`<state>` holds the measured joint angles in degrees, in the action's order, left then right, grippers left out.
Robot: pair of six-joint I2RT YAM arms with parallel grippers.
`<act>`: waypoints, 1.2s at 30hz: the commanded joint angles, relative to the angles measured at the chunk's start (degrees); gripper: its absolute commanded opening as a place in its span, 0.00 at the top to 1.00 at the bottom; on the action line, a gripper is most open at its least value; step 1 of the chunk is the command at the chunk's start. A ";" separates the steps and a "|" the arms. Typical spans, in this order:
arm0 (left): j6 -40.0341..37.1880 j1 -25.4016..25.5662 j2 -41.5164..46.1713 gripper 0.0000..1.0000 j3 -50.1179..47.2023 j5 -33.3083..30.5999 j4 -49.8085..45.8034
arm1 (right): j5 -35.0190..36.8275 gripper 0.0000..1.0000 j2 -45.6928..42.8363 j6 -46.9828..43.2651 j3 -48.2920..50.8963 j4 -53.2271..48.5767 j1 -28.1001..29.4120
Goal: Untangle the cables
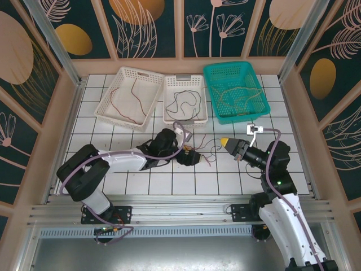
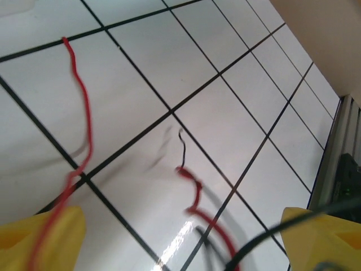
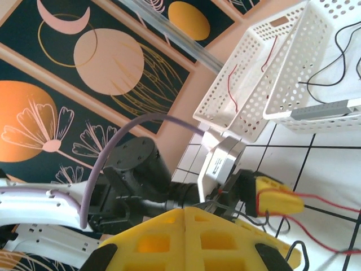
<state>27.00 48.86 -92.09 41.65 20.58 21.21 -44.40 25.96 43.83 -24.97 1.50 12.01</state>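
Your left gripper (image 2: 180,254) hung low over the table (image 2: 237,113), its yellow fingers (image 2: 42,240) spread and gripping nothing. The red cable (image 2: 194,197) lay just ahead between them, running forward, and a black cable (image 2: 265,234) crossed the right finger. Beyond, your right gripper (image 1: 225,141), pressed together, pointed back at the tangle from farther off.

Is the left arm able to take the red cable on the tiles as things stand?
Probably yes: the left arm holds its jaws open over the tiles, and the red cable lies uncovered between them. A black cable close by might be caught too.
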 commanded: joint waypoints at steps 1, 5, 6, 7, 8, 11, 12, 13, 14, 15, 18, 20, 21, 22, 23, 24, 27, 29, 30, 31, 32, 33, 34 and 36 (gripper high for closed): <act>-0.99 -0.09 3.93 0.14 -2.62 -0.53 3.54 | 1.99 1.00 0.21 0.60 -2.06 2.28 0.38; -0.67 -0.09 5.62 0.20 -4.93 -1.59 3.80 | 2.30 1.00 0.59 1.72 -2.51 3.17 0.34; -0.64 -0.04 5.85 0.24 -5.43 -1.65 3.93 | 2.26 1.00 0.67 2.03 -2.54 3.57 0.37; -0.58 -0.10 5.83 0.28 -5.71 -1.84 3.88 | 2.06 1.00 0.64 2.35 -2.54 3.84 0.33; -0.76 -0.07 5.79 0.36 -6.03 -2.02 3.75 | 1.89 1.00 0.69 2.55 -2.62 4.10 0.35; -0.48 -0.06 6.16 0.52 -7.31 -2.59 4.38 | 1.59 1.00 0.77 2.84 -2.71 4.37 0.44; -0.38 -0.13 6.44 0.54 -7.77 -2.80 4.54 | 1.73 1.00 0.72 2.90 -2.80 4.22 0.47; -0.27 -0.10 6.70 0.54 -7.99 -2.89 4.71 | 1.77 1.00 0.76 2.90 -2.80 4.22 0.47; -0.11 -0.07 6.96 0.54 -8.50 -2.90 4.96 | 1.85 1.00 0.68 2.83 -2.85 4.09 0.47; 0.04 -0.06 7.38 0.53 -9.00 -2.70 5.29 | 2.27 1.00 0.68 2.75 -2.97 3.70 0.43; 0.09 -0.08 8.70 0.43 -10.57 -2.84 6.32 | 2.36 1.00 0.47 3.00 -2.91 4.06 0.54; -0.02 -0.08 9.55 0.37 -11.69 -2.84 7.37 | 1.36 1.00 0.56 3.90 -2.74 5.67 0.55; -0.15 -0.09 10.07 0.33 -12.55 -2.52 8.33 | 0.80 1.00 0.64 4.62 -2.71 6.39 0.53; -0.28 -0.08 10.54 0.29 -13.21 -2.12 9.34 | 0.30 1.00 0.76 5.24 -2.86 7.02 0.55; -0.46 -0.11 10.92 0.24 -13.76 -1.74 10.19 | -0.43 1.00 0.91 6.11 -2.80 7.91 0.56; -1.03 -0.05 11.14 0.21 -14.36 -0.97 11.10 | -1.18 1.00 1.01 6.96 -2.87 9.00 0.54; -2.23 -0.08 11.46 0.17 -15.55 0.91 13.91 | -3.08 1.00 1.51 9.21 -3.47 11.63 0.53; -3.31 -0.08 11.17 0.16 -15.90 2.23 15.11 | -3.73 1.00 2.02 9.84 -4.23 12.16 0.64; -3.79 -0.06 10.89 0.15 -15.83 2.74 15.46 | -4.09 1.00 2.30 10.07 -4.61 12.30 0.70; -4.31 -0.06 10.73 0.15 -15.73 3.28 15.60 | -4.47 1.00 2.58 10.30 -4.88 12.50 0.68; -4.90 -0.12 10.52 0.14 -15.50 3.59 15.69 | -4.93 1.00 2.84 10.67 -5.11 13.01 0.82; -5.54 -0.08 10.61 0.14 -15.46 3.58 15.78 | -5.55 1.00 3.10 11.04 -5.33 13.55 0.93; -6.43 -0.03 10.74 0.14 -15.32 3.59 15.65 | -5.93 1.00 3.26 11.25 -5.64 13.79 1.21; -8.67 -0.08 10.94 0.14 -14.62 2.70 14.13 | -6.56 1.00 3.57 11.20 -6.39 13.88 1.66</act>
<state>22.70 48.86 -81.58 26.30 22.33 33.95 -48.12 29.36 53.63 -28.80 11.22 12.80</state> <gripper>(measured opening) 0.862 0.042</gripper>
